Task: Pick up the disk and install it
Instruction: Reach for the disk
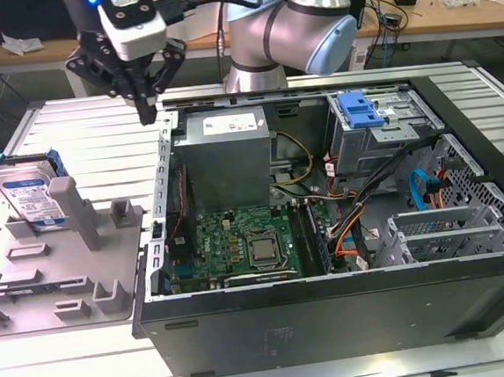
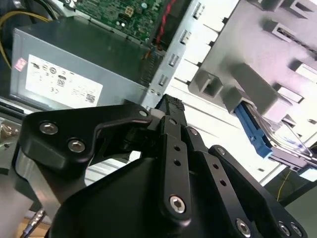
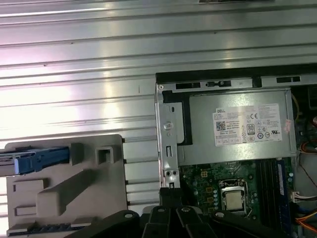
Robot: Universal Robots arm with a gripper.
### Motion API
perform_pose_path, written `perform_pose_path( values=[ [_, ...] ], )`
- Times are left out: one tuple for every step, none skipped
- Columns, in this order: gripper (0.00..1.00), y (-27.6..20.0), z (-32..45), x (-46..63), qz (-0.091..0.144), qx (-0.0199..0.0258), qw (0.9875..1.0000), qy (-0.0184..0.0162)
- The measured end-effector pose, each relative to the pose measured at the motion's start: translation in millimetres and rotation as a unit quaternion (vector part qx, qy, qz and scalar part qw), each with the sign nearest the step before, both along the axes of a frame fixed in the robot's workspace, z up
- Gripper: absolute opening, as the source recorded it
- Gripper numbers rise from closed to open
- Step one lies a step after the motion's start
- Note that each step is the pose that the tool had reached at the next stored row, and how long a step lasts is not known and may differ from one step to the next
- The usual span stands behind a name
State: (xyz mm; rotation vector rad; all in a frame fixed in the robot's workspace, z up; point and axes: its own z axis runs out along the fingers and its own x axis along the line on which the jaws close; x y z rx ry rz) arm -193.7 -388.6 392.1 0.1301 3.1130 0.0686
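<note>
- Your end effector [image 1: 147,115] hangs above the wall of the open computer case [image 1: 332,300] on the exterior view's left. Its fingers are pinched together to a point and carry nothing.
- The disk [image 1: 26,198] stands on edge in the grey holder [image 1: 91,264] on the worktop [image 1: 79,129]. It is at the exterior view's left, well apart from the end effector.
- By my reading, nothing of the task is done. The disk has not been grasped, so both the pick-up and the installing are left.
- Inside the case, the slotted metal cage [image 1: 380,138] by the blue cable looks like the likely seat for the disk, though I can't tell whether its bay is free.
</note>
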Motion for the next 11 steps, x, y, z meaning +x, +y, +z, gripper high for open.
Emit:
perform_pose_path(
  values=[
    [0.11, 0.4, -0.2, -3.5, 0.000, 0.0000, 1.0000, 0.0000],
    [0.11, 0.7, -0.4, -7.0, 0.000, 0.0000, 1.0000, 0.0000],
    [0.11, 1.1, -0.6, -10.2, 0.000, 0.0000, 1.0000, 0.0000],
    [0.11, 1.5, -0.7, -13.4, -0.001, 0.0000, 1.0000, 0.0000],
    [0.11, 1.8, -0.8, -16.8, -0.001, 0.0000, 1.0000, 0.0000],
    [0.11, 2.2, -1.1, -20.6, -0.001, 0.0000, 1.0000, -0.0001],
    [0.11, 2.5, -1.2, -23.7, -0.001, 0.0000, 1.0000, 0.0000],
    [0.11, 2.9, -1.3, -26.8, -0.001, 0.0000, 1.0000, 0.0000],
    [0.11, 3.5, -1.5, -31.7, -0.002, 0.0000, 1.0000, 0.0000],
    [0.11, 4.2, -1.9, -37.8, -0.002, 0.0000, 1.0000, 0.0000],
    [0.11, 4.6, -2.1, -41.1, -0.002, 0.0000, 1.0000, 0.0000]
  ],
)
